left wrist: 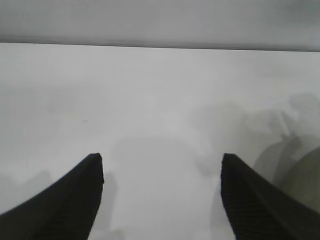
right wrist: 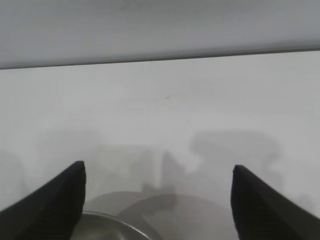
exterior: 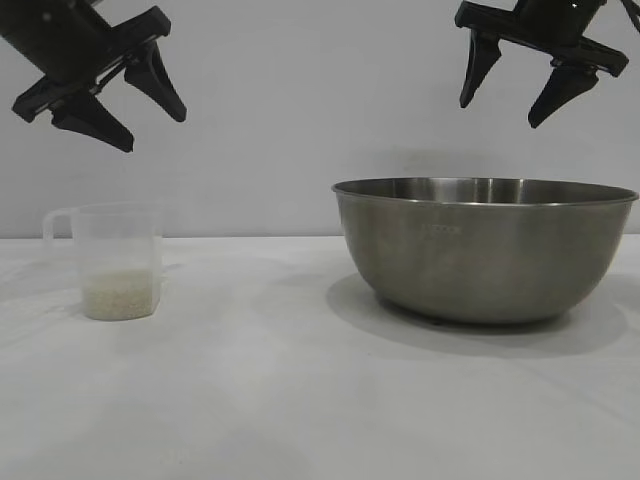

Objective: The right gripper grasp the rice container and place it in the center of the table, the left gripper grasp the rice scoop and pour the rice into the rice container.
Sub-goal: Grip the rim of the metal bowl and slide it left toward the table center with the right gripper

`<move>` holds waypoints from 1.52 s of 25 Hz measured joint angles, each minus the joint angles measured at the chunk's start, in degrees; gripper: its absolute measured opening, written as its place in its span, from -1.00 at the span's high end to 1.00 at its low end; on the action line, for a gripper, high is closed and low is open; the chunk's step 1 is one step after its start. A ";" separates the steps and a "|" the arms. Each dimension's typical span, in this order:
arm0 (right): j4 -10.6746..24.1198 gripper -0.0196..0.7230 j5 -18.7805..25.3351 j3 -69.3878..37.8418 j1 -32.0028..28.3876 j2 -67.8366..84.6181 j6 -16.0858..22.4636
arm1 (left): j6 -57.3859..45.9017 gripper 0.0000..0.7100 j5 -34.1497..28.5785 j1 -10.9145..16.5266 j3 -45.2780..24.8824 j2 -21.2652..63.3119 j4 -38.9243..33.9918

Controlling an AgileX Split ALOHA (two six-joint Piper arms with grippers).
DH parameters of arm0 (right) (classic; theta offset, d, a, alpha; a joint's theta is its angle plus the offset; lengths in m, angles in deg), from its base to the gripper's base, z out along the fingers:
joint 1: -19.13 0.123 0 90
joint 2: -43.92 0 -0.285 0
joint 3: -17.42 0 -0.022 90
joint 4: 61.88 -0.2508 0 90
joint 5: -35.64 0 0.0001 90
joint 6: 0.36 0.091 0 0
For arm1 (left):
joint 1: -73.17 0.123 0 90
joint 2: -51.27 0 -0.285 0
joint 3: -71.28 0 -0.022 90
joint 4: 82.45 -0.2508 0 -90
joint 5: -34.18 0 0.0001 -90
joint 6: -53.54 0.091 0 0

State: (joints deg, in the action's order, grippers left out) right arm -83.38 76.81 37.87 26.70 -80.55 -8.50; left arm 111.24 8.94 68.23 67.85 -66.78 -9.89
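Observation:
The rice container, a large steel bowl, sits on the white table at the right. Its rim shows in the right wrist view. High above the bowl hangs my right gripper, open and empty. The rice scoop, a translucent cup with a loop handle, stands at the left with a shallow layer of rice inside. My left gripper hovers above the scoop, open and holding nothing. In the left wrist view my left gripper frames bare table; the scoop is out of that view.
A plain pale wall rises behind the table. Bare tabletop lies between the scoop and the bowl and along the front.

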 joint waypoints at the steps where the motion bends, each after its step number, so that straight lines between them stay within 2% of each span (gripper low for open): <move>1: 0.00 -0.50 0.00 0.00 0.00 0.00 -0.10 | 0.10 -0.23 0.00 0.00 0.00 0.00 0.00; 11: 0.00 -0.50 0.10 0.00 0.00 0.00 -0.21 | 0.10 -0.23 0.00 0.00 0.00 0.00 -0.04; 15: 1.59 -0.50 1.61 0.00 -0.13 0.00 -0.21 | 0.10 -0.23 0.00 0.00 0.00 0.00 -0.04; 22: 4.28 -0.50 12.48 0.00 -2.66 0.58 -0.21 | 0.10 -0.23 0.00 0.00 0.00 0.00 -0.04; 29: 6.89 -0.50 27.72 0.00 -3.60 2.02 0.80 | 0.10 -0.23 0.00 0.00 0.00 0.00 -0.04; 38: 6.13 -0.50 29.16 -2.38 -3.60 2.27 1.25 | 0.10 -0.23 0.00 0.00 0.00 0.00 -0.13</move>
State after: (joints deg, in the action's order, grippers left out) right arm -77.25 105.96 35.49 23.10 -78.28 -7.26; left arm 111.34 8.94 68.23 67.85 -66.78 -10.02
